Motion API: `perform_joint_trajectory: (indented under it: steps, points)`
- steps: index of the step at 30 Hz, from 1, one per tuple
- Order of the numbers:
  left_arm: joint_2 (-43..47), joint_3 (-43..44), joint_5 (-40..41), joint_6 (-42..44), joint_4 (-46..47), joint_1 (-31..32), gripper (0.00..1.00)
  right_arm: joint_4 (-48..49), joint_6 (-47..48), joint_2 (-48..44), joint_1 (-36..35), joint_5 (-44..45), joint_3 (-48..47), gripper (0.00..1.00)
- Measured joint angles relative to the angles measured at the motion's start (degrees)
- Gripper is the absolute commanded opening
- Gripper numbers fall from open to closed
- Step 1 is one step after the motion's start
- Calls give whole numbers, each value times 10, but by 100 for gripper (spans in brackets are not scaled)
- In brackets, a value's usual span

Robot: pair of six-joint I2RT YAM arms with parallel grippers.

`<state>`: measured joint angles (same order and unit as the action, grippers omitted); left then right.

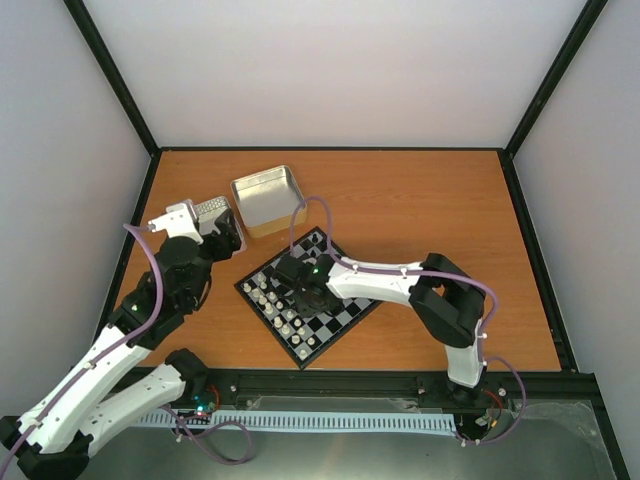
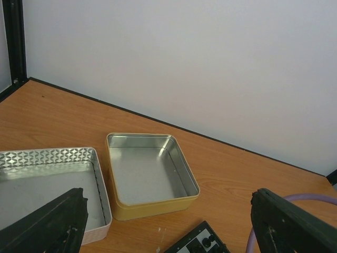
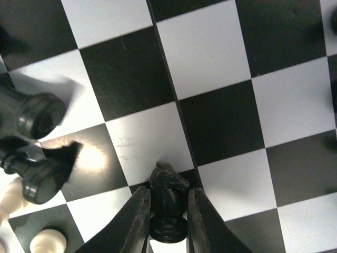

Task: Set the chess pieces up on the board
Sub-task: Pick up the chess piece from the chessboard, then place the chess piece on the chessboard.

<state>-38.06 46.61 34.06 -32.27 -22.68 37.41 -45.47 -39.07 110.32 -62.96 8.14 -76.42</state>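
The black knight (image 3: 168, 205) sits between the two fingers of the right gripper (image 3: 168, 192), which press against its sides with nothing else in the grip. In the right wrist view its long axis runs straight up the picture, parallel to the fingers: the round base lies low between them and the head points past the fingertips (image 3: 143, 200) toward the seam down the middle of the board (image 3: 210, 52). Whether the base rests on a square or hangs just above cannot be told.

To its left two other black pieces (image 3: 31, 113) lean over the checks, and cream pieces (image 3: 47, 240) stand in the lower left corner.

From above, the board (image 1: 345, 315) lies turned like a diamond near the middle of the table (image 1: 420, 200), with cream pieces (image 1: 275, 305) ranked along its near-left edge.

The left gripper (image 2: 169, 197) hangs well apart, jaws spread wide and empty, above a gold-sided tin (image 2: 158, 205) and a patterned tin (image 2: 47, 158) just beside it.
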Motion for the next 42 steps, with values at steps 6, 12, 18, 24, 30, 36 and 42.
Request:
perform_joint_trajectory:
  steps: [6,12,18,24,30,36,42]
  points:
    - [-10,0,-7,-3,4,0,85,18,10,-25,0,5,35,15]
    - [-34,0,-41,-10,5,0,85,80,48,-106,4,33,122,16]
    - [-136,20,-137,-19,6,0,84,236,111,-305,30,58,238,17]
    - [-230,59,-325,-4,2,-6,88,375,194,-436,30,92,318,20]
    - [-246,108,-546,-1,21,-49,84,446,276,-506,30,103,362,20]
    - [-291,111,-713,-20,41,-62,60,466,336,-519,30,97,362,21]
    - [-333,111,-802,-32,50,-62,49,462,368,-518,30,88,360,21]
